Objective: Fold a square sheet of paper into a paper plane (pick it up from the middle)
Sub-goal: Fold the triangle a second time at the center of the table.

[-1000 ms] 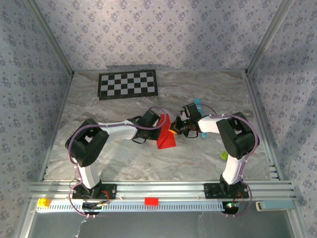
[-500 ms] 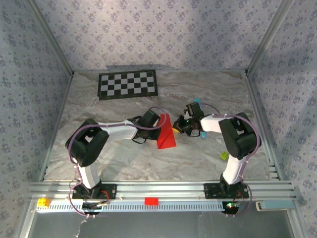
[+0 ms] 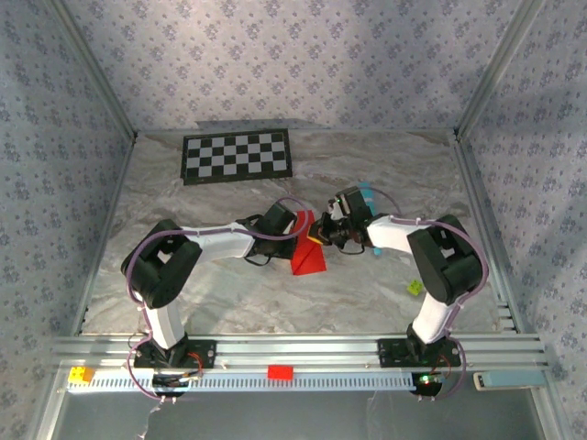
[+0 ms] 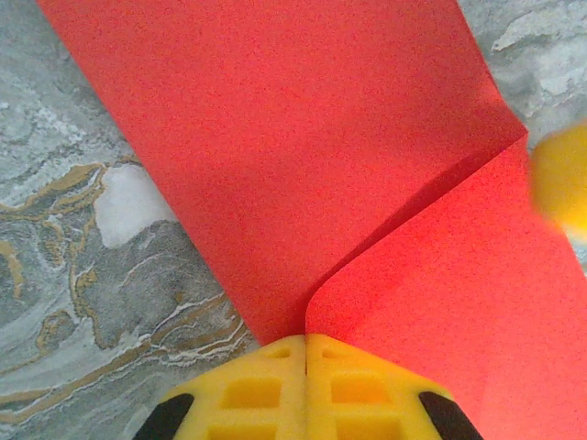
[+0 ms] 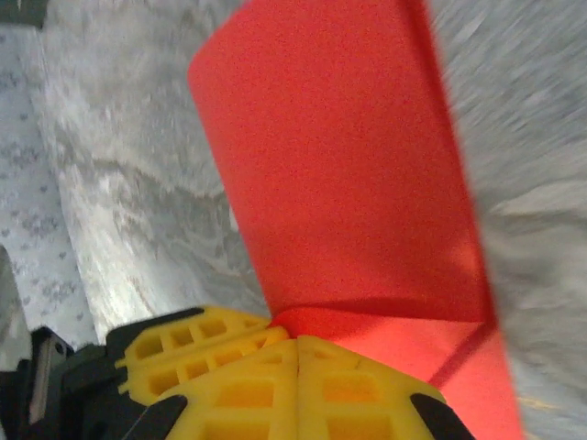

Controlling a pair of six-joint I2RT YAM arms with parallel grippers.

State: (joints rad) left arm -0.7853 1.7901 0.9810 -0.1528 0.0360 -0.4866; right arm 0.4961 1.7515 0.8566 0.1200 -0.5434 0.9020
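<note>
One pinch holds the square sheet of paper [image 3: 310, 261], which sits partly folded in the middle of the table [image 3: 229, 302]. The left gripper [image 4: 305, 341] is fully closed on an edge; the right gripper is shut but holds nothing. Pulling at the paper could tear it, and uneven motion could skew the crease.

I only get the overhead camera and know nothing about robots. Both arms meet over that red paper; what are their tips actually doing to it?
Observer: In the left wrist camera the left jaws are shut tight, pinching the red sheet.
Operator: And the other arm?
Observer: The right jaws are shut too, but on nothing, moving above the paper.
Operator: Is it folded yet?
Observer: Up close, a crease runs out from the left jaws, one flap shading the other.
</note>
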